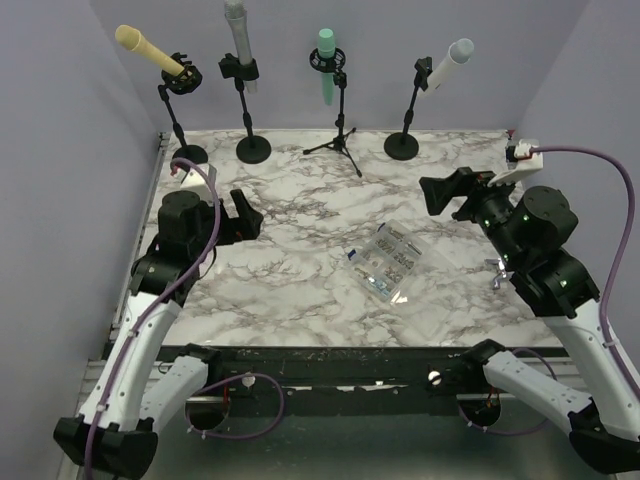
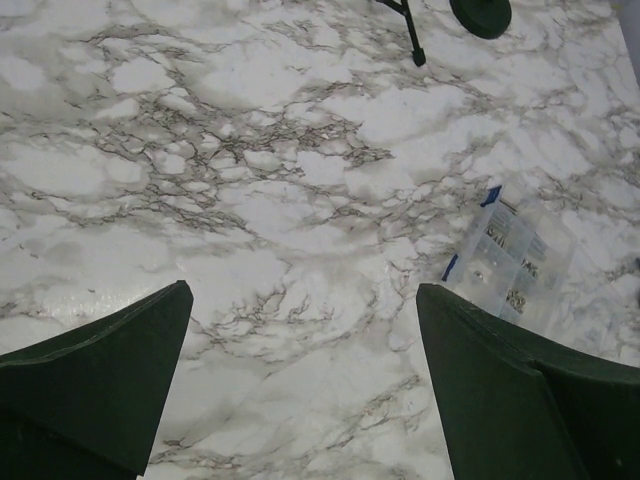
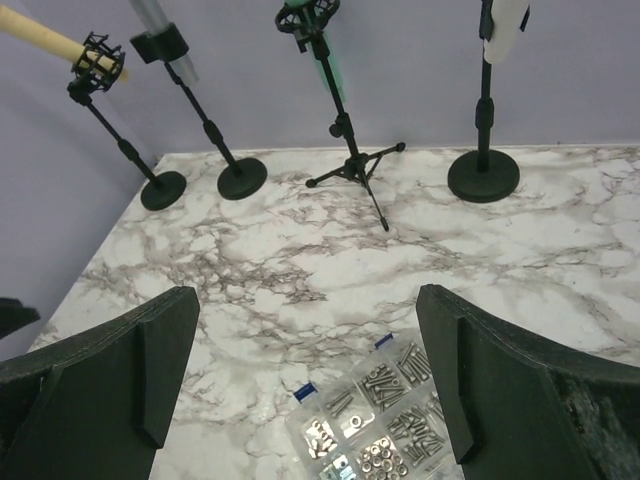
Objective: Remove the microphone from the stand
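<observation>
Several microphones stand in black stands along the back wall: a yellow one [image 1: 148,48] [image 3: 45,38], a grey one [image 1: 238,35] [image 3: 165,40], a green one [image 1: 326,62] [image 3: 322,45] on a tripod stand [image 1: 340,140] [image 3: 352,165], and a white one [image 1: 447,66] [image 3: 505,20] on a round-base stand [image 1: 404,125] [image 3: 484,170]. My left gripper [image 1: 240,215] [image 2: 303,300] hovers open over bare marble at the left, holding nothing. My right gripper [image 1: 450,192] [image 3: 305,300] is open at the right, facing the stands and well short of them.
A clear plastic box of screws and nuts [image 1: 390,262] [image 3: 385,420] [image 2: 510,265] lies on the marble table [image 1: 300,290] between the arms. A tripod leg [image 2: 408,30] and a round base [image 2: 480,14] show at the top of the left wrist view. Purple walls enclose the table.
</observation>
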